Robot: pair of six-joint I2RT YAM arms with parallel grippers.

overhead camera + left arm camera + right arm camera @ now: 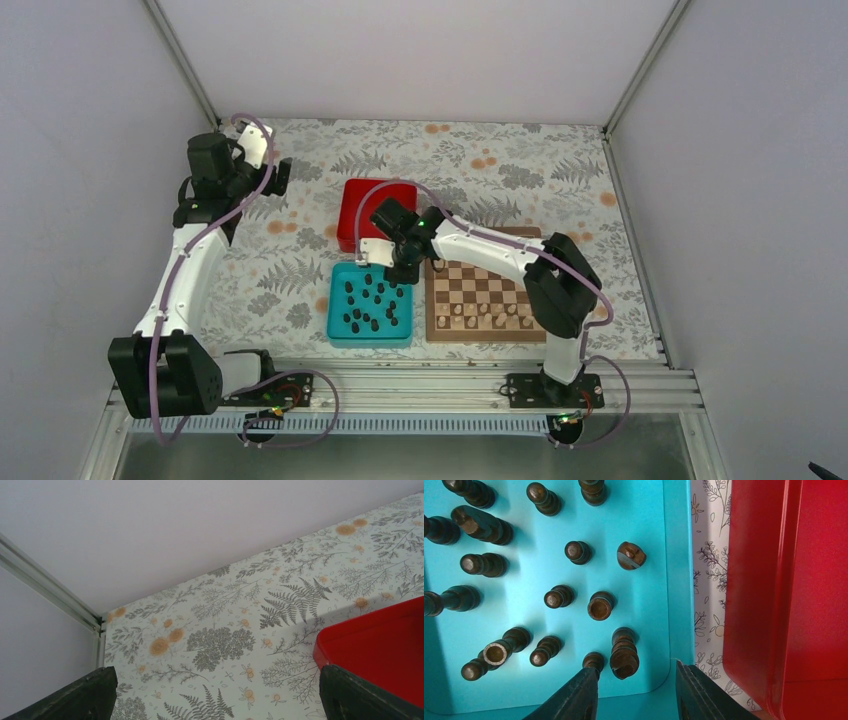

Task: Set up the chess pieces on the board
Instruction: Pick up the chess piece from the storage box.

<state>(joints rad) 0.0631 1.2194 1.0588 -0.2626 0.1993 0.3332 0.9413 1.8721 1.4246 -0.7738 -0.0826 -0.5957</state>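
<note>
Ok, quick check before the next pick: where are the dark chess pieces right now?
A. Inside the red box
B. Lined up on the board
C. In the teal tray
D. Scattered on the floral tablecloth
C: the dark pieces stand and lie in the teal tray, while the board carries only pale pieces along its near rows.

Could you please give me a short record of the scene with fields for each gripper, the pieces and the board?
Left gripper: open, empty, at the far left.
Right gripper: open over the teal tray, one dark piece between its jaws.
Dark chess pieces: in the tray, none seen on the board.
Board: pale pieces on its two near rows.
Red box: behind the tray.
</note>
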